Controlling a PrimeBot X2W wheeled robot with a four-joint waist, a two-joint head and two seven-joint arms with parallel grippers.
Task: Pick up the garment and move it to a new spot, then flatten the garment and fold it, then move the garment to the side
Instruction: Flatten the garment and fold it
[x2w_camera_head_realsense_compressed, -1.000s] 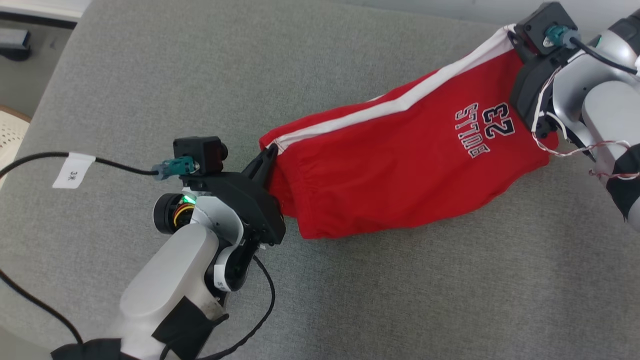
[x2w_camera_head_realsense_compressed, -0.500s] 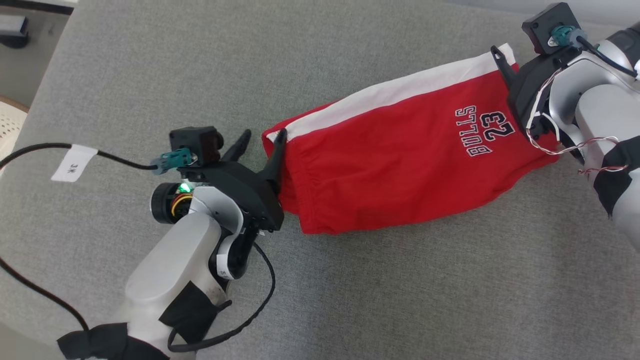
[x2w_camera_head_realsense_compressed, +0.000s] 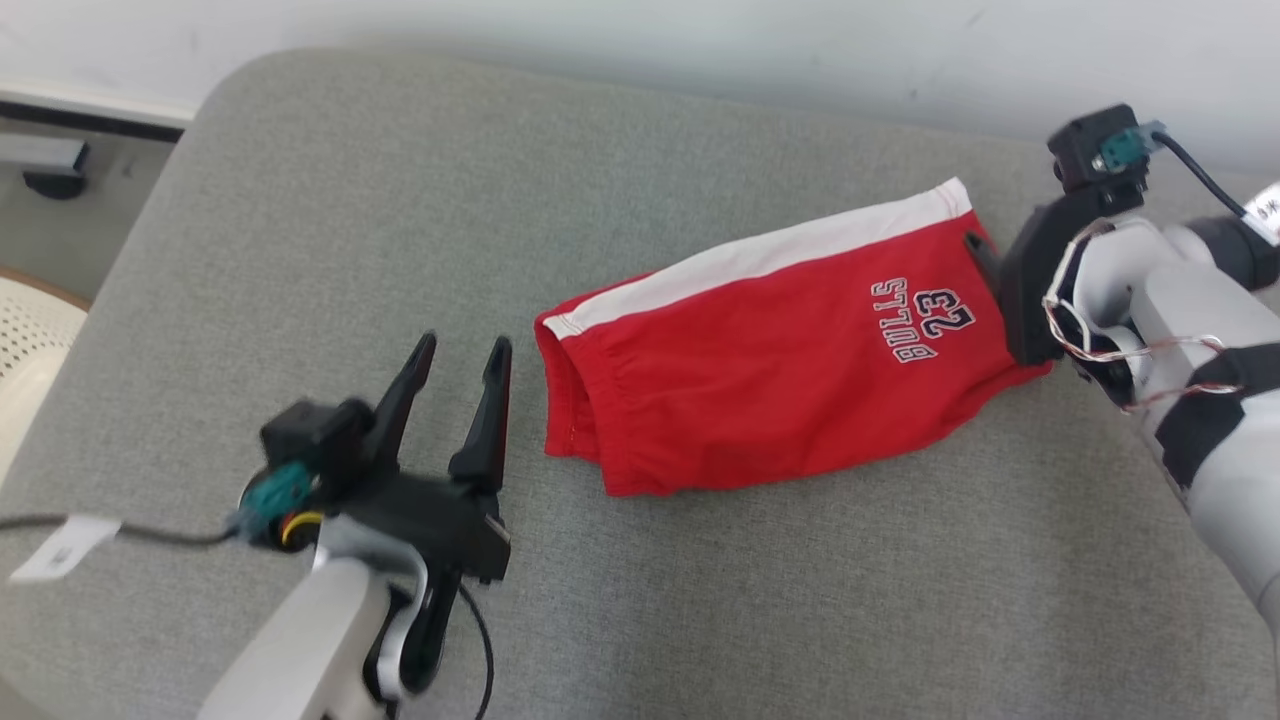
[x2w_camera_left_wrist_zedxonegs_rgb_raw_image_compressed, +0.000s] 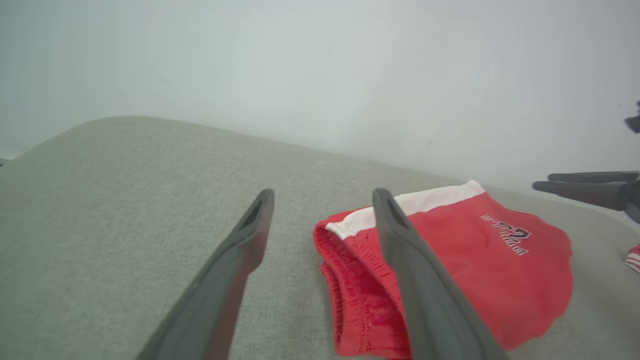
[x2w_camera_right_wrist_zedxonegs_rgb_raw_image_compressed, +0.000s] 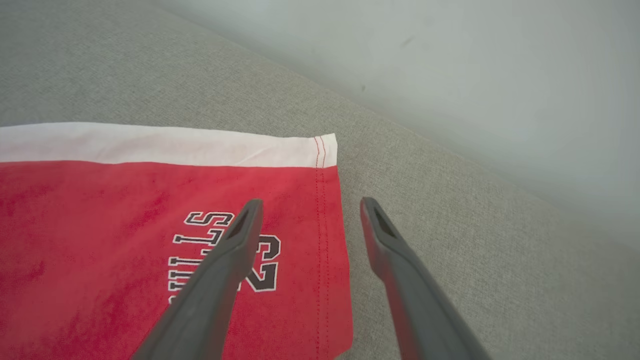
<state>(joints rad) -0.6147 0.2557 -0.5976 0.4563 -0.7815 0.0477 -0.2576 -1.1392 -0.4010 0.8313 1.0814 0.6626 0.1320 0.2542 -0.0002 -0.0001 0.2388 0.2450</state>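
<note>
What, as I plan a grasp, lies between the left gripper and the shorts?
Bare grey cushion, seen in the head view between left gripper and shorts.

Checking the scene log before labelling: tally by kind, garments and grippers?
shorts: 1
grippers: 2 (left gripper, right gripper, both open)
total: 3

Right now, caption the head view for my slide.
With left gripper and right gripper open, red shorts lie on grey cushion.
</note>
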